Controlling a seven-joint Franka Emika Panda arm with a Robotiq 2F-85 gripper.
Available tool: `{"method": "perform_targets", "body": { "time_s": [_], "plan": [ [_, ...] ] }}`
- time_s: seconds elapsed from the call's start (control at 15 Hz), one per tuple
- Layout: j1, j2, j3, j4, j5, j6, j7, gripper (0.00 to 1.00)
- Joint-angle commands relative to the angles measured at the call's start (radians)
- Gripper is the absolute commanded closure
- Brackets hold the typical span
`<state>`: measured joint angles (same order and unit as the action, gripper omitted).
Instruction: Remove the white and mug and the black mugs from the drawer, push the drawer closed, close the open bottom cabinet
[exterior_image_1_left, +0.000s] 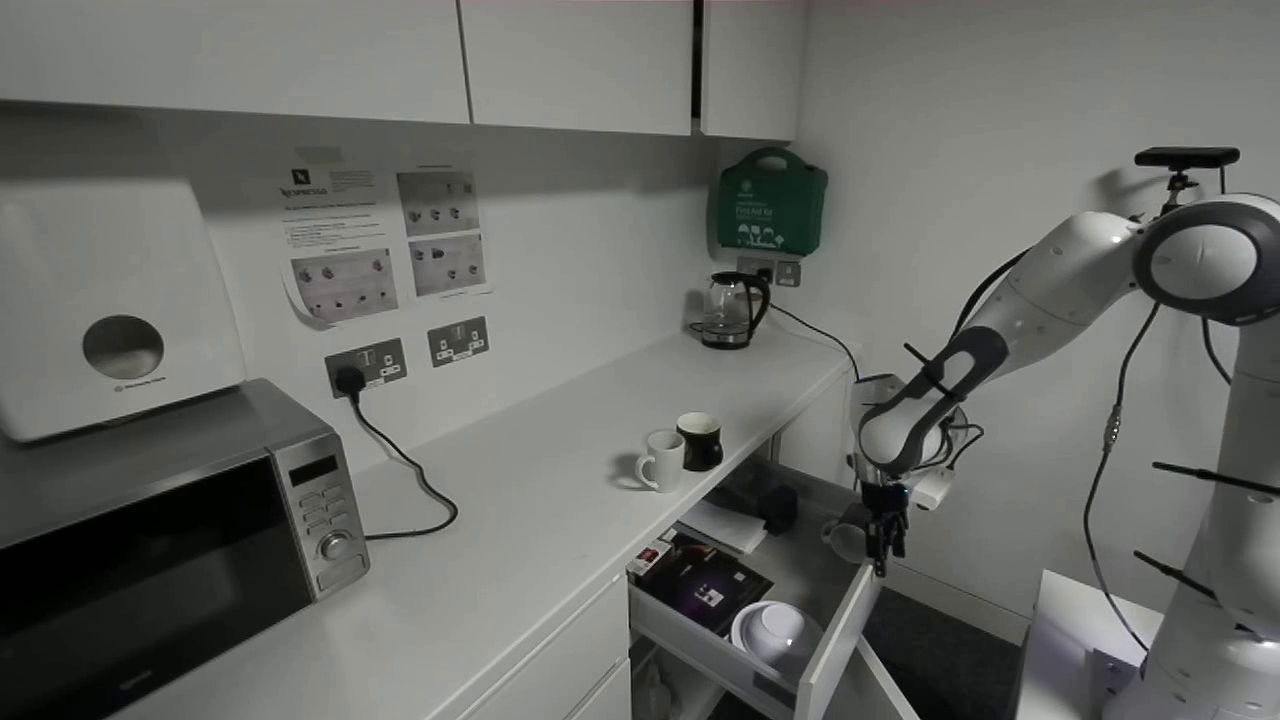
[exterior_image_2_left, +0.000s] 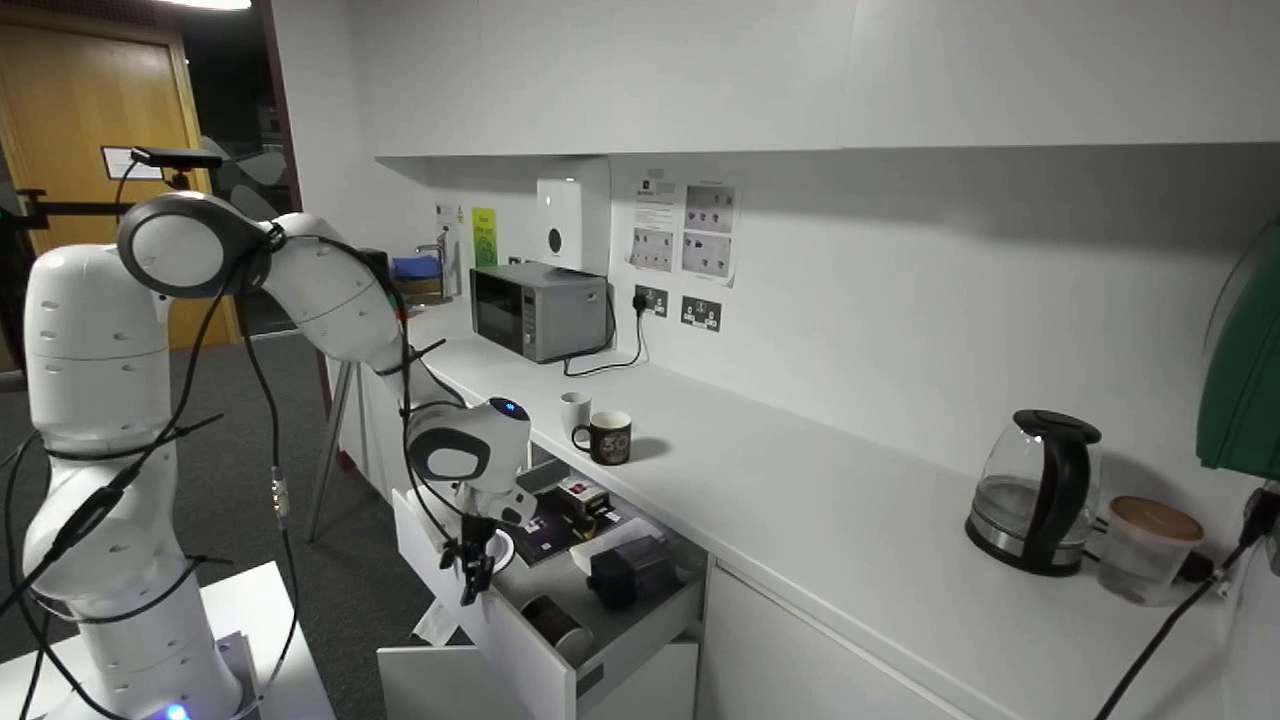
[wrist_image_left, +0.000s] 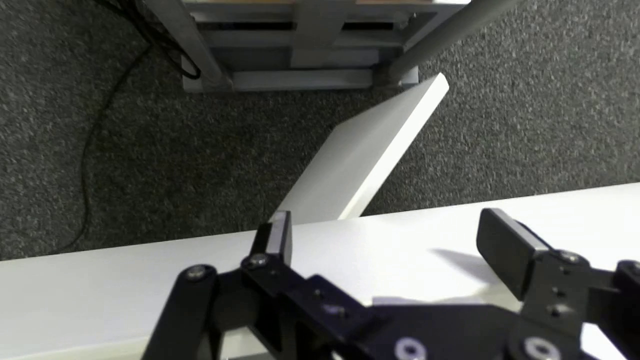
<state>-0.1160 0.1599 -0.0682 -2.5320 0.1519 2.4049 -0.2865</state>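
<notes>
We find the gripper (wrist_image_left: 392, 235) released: its fingers (wrist_image_left: 506, 247) are spread wide and point down at the front of the drawer (exterior_image_2_left: 530, 665). Whether they touch it we cannot tell.

Beyond and above the gripper, the white mug (exterior_image_1_left: 664, 460) and a black mug (exterior_image_2_left: 607, 438) stand upright on the worktop (exterior_image_1_left: 520, 550), just beside each other, near its front edge. We record that surface as white and flat, running along the wall (exterior_image_1_left: 590, 230) on both sides of the gripper.

The drawer is pulled out. Near the gripper, on the robot's right, a second black mug (exterior_image_2_left: 545, 620) lies on its side inside. A white bowl sits left of the gripper, with dark boxes (exterior_image_1_left: 700, 585) farther in.

Below the gripper, the bottom cabinet door (wrist_image_left: 357, 155) is swung out at an angle over dark grey carpet (wrist_image_left: 175, 165).

As to the room, well left of the gripper we note a microwave (exterior_image_1_left: 150, 580) and, farther off, a wooden door (exterior_image_2_left: 90, 100). Well to its right stand a glass kettle (exterior_image_2_left: 1035, 500) and a clear lidded container (exterior_image_2_left: 1145, 565), below a green first aid kit (exterior_image_1_left: 772, 205). Ahead of the gripper, notices (exterior_image_1_left: 440, 235) and sockets (exterior_image_1_left: 458, 342) are fixed beneath white upper cabinets (exterior_image_1_left: 580, 60).
</notes>
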Motion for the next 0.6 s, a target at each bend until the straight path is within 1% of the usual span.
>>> {"method": "perform_targets", "body": {
  "time_s": [0.0,0.13,0.27,0.53],
  "plan": [
    [-0.024,0.095,0.059,0.056,0.189,0.167,-0.133,0.0],
    [-0.04,0.132,0.1,0.084,0.264,0.231,-0.185,0.0],
    [-0.06,0.158,0.134,0.111,0.306,0.265,-0.216,0.0],
    [-0.093,0.194,0.179,0.149,0.332,0.294,-0.238,0.0]
  ]
}}
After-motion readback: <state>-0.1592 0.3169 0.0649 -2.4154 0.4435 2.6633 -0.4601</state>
